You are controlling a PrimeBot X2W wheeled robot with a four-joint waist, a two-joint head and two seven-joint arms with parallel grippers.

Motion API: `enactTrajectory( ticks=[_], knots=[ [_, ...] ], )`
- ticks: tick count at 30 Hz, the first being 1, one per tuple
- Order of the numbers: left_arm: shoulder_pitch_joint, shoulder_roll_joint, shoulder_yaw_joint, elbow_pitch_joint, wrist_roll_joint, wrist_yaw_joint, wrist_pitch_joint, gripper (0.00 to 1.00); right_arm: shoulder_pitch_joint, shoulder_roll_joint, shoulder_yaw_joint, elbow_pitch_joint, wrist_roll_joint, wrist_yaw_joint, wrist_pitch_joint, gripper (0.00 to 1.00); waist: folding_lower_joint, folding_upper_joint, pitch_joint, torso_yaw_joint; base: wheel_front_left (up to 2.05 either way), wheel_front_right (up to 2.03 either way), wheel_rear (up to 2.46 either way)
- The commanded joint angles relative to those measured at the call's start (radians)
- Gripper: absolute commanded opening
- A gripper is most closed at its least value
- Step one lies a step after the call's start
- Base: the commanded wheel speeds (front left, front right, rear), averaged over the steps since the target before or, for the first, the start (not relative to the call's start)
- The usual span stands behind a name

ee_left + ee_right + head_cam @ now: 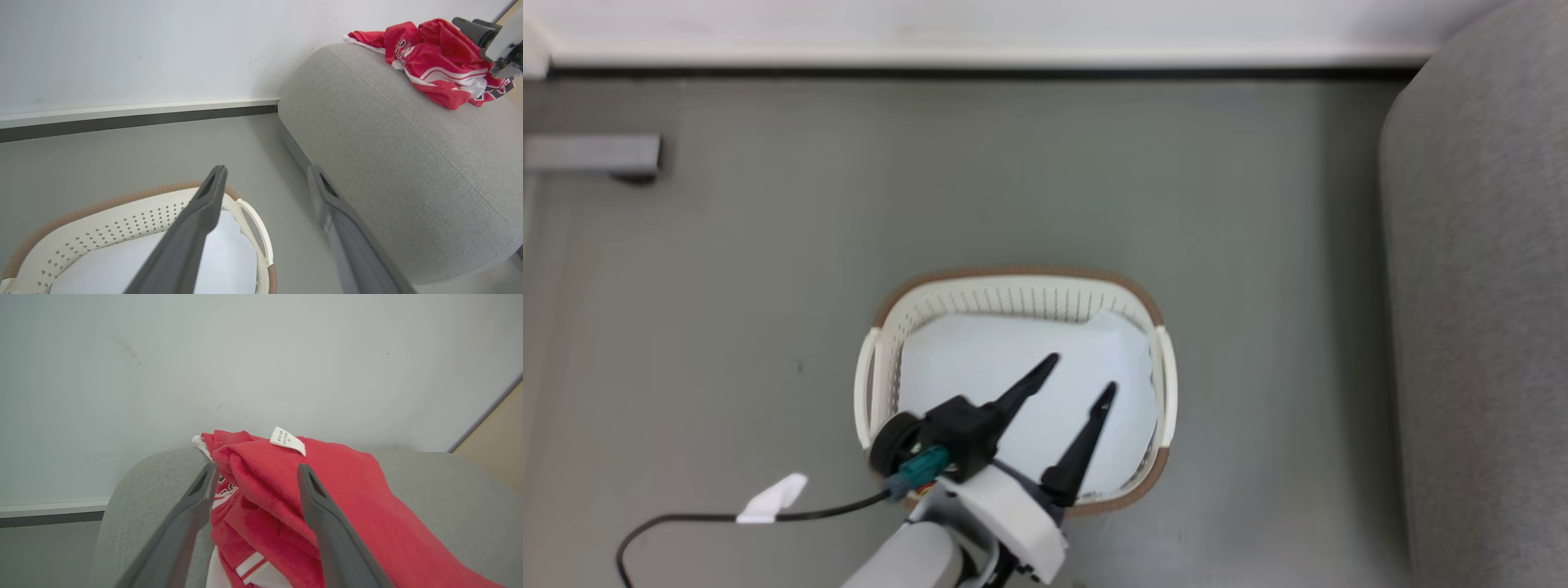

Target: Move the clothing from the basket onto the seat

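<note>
clothing (335,506): red garments with white stripes, heaped on top of the seat (135,498), near its rounded end by the wall; left wrist view shows the same pile (433,61) up on the grey upholstery (388,155), well apart from the basket (122,220); right gripper (256,467) fingers spread wide, either side of a red fold, clamping nothing; cannot tell if the tips touch the cloth; left gripper (1082,371) hangs over the basket (1013,298), fingers well apart, empty; inside the basket no red visible, just the pale liner sheet (996,367); basket stands on the grey floor (727,286), seat (1478,327) off to the robot's right; task looks about done, judging from that.

risks: a finger could snag the fold between the fingers on retreat and drag the pile toward the rounded edge, where slick fabric would likely slide to the floor; left gripper going down again could pinch the liner, which is not clothing.

writing: small white label (288,440) on the top fold, print too small to read; black-and-white letter patch (402,45) crumpled, not readable; white tag (772,498) on the arm's cable (686,517) looks blank.
</note>
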Motion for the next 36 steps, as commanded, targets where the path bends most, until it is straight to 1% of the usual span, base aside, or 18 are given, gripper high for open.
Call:
enactTrajectory(
  ticks=[1,4,5,9,12,15,19,22,24,28,30,36],
  knots=[
    [0.025,0.013,0.019,0.020,-0.016,0.006,-0.021,1.00,0.065,0.010,0.044,-0.043,0.047,-0.003,-0.016,1.00,-0.0001,0.0000,-0.083,-0.019,0.00,0.00,0.00],
    [0.061,0.015,0.053,0.050,-0.038,0.019,-0.044,1.00,0.186,0.045,0.122,-0.145,0.126,-0.003,-0.027,1.00,-0.0001,0.0000,-0.163,-0.017,0.00,0.00,0.00],
    [0.061,0.015,0.053,0.050,-0.038,0.019,-0.044,1.00,0.186,0.045,0.122,-0.145,0.126,-0.003,-0.027,1.00,-0.0001,0.0000,-0.163,-0.017,0.00,0.00,0.00],
    [0.119,0.025,0.124,0.076,-0.052,0.043,-0.058,1.00,0.385,0.091,0.216,-0.338,0.240,-0.003,-0.029,1.00,-0.0001,0.0000,-0.260,-0.004,0.00,0.00,0.00],
    [0.170,0.034,0.202,0.062,-0.052,0.062,-0.059,1.00,0.534,0.122,0.257,-0.486,0.285,-0.003,-0.028,1.00,-0.0001,0.0000,-0.314,0.007,0.00,0.00,0.00],
    [0.241,0.044,0.290,0.050,-0.031,0.071,-0.059,1.00,0.669,0.170,0.282,-0.605,0.299,-0.003,-0.022,1.00,-0.0001,0.0000,-0.357,0.019,0.00,0.00,0.00],
    [0.323,0.047,0.390,0.050,0.000,0.067,-0.059,1.00,0.812,0.242,0.316,-0.709,0.285,-0.003,-0.016,1.00,-0.0001,0.0000,-0.409,0.036,0.00,0.00,0.00],
    [0.385,0.034,0.459,0.053,0.029,0.060,-0.059,1.00,0.902,0.284,0.346,-0.733,0.289,-0.003,-0.019,1.00,-0.0001,0.0000,-0.451,0.047,0.00,0.00,0.00],
    [0.425,0.024,0.496,0.056,0.047,0.051,-0.059,1.00,0.953,0.293,0.361,-0.729,0.275,-0.003,-0.022,1.00,-0.0001,0.0000,-0.477,0.055,0.00,0.00,0.00],
    [0.477,0.005,0.552,0.066,0.087,0.017,-0.059,1.00,1.015,0.310,0.386,-0.702,0.264,-0.003,-0.028,1.00,-0.0001,0.0000,-0.512,0.068,0.00,0.00,0.00],
    [0.495,0.001,0.583,0.069,0.108,0.003,-0.059,1.00,1.030,0.311,0.396,-0.682,0.264,-0.003,-0.029,1.00,-0.0001,0.0000,-0.526,0.073,0.00,0.00,0.00],
    [0.522,-0.038,0.656,0.055,0.159,-0.042,-0.059,1.00,1.024,0.310,0.435,-0.658,0.333,-0.003,-0.030,1.00,-0.0001,0.0000,-0.544,0.084,0.00,0.00,0.00]
  ],
)
